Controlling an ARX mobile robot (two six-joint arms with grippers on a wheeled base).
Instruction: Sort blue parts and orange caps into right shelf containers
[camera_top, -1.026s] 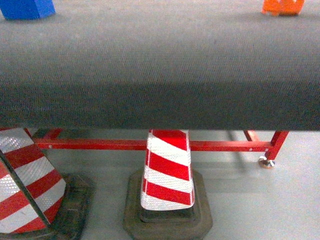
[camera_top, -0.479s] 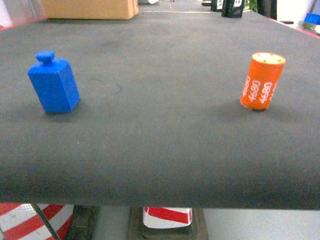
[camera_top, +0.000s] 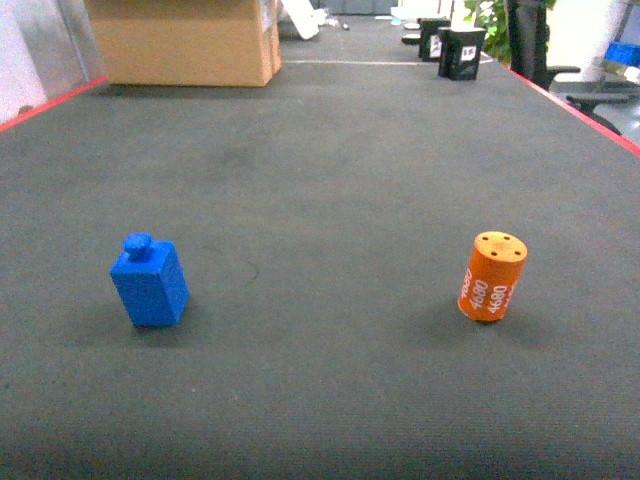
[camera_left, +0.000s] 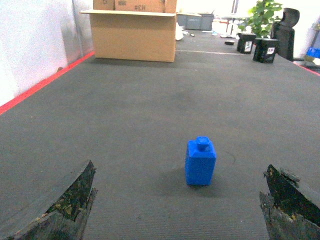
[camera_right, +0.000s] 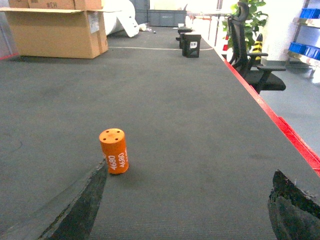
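1. Blue part (camera_top: 150, 282): upright on the dark surface (camera_top: 330, 180), left near; knob on top. Left pincer (camera_left: 180, 205): fingers wide apart, part between and beyond them, untouched.
2. Orange cap (camera_top: 491, 277): upright cylinder, right near, marked 4680. Right pincer (camera_right: 185, 210): fingers wide apart, cap just beyond the left finger (camera_right: 80, 207).
3. Hazard: the cap sits off-centre; the left finger could tip it, and it might roll.
4. Hazard: the narrow blue part may topple if nudged.
5. Blue crates: on shelves, far right; destination unconfirmed.
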